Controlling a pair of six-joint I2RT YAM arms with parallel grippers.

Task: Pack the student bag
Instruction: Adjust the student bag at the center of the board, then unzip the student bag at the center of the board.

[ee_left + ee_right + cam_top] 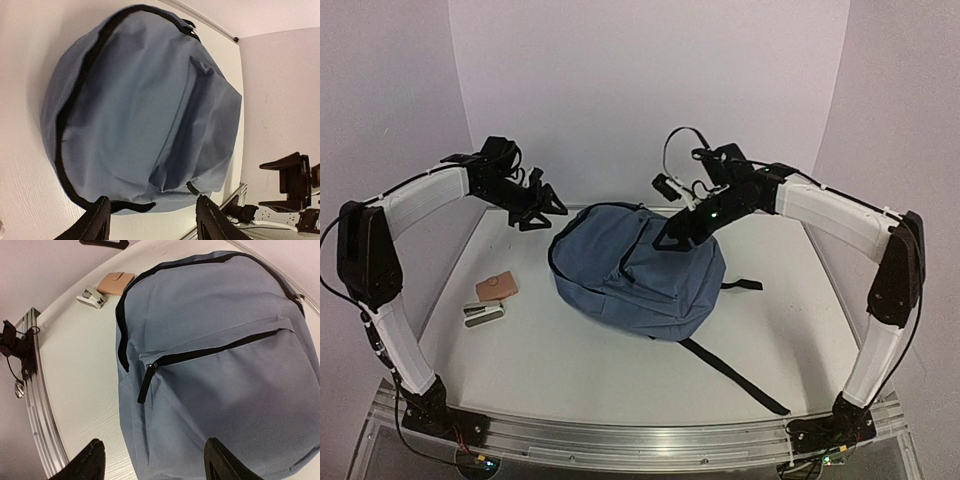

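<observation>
The student bag [640, 270] is a slate-blue backpack lying flat in the middle of the table, zippers closed. Its black strap [735, 378] trails toward the near right. It fills the left wrist view [145, 105] and the right wrist view [225, 365], where the front pocket's zipper pull [146, 385] hangs at its left end. My left gripper [542, 208] is open and empty, held above the table just left of the bag's far end. My right gripper [672, 238] is open and empty, hovering over the bag's far right part.
A tan wallet [497, 287] and a small white stapler [484, 315] lie on the table left of the bag; both show in the right wrist view, the wallet [116, 283] and the stapler [92, 296]. White walls enclose the table. An aluminium rail [640, 435] runs along the near edge.
</observation>
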